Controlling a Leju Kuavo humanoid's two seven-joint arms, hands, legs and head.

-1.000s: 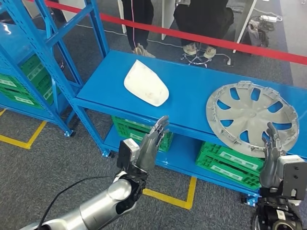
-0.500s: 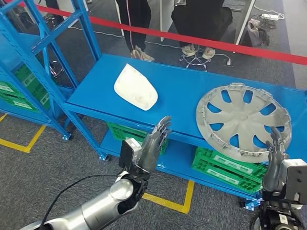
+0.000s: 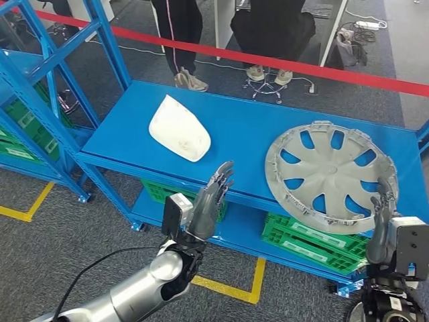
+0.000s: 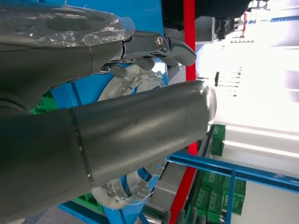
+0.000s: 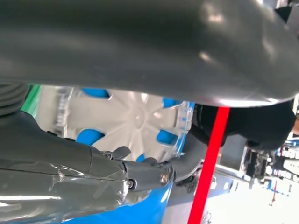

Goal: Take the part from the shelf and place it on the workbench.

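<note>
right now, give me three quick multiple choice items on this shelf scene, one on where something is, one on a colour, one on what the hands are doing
1. Where does the silver wheel cover lie?
A. on the floor
B. on the top of the blue shelf, toward the robot's right
C. in a green crate

2. What colour is the barrier tape behind the shelf?
A. red
B. yellow
C. white

3. What do the left hand and right hand hold?
A. the white part
B. the wheel cover
C. nothing

Answers:
1. B, it lies flat on the shelf top, right of the white part.
2. A, a red strip crosses the head view.
3. C, both hands are raised in front of the shelf with fingers apart.
</note>
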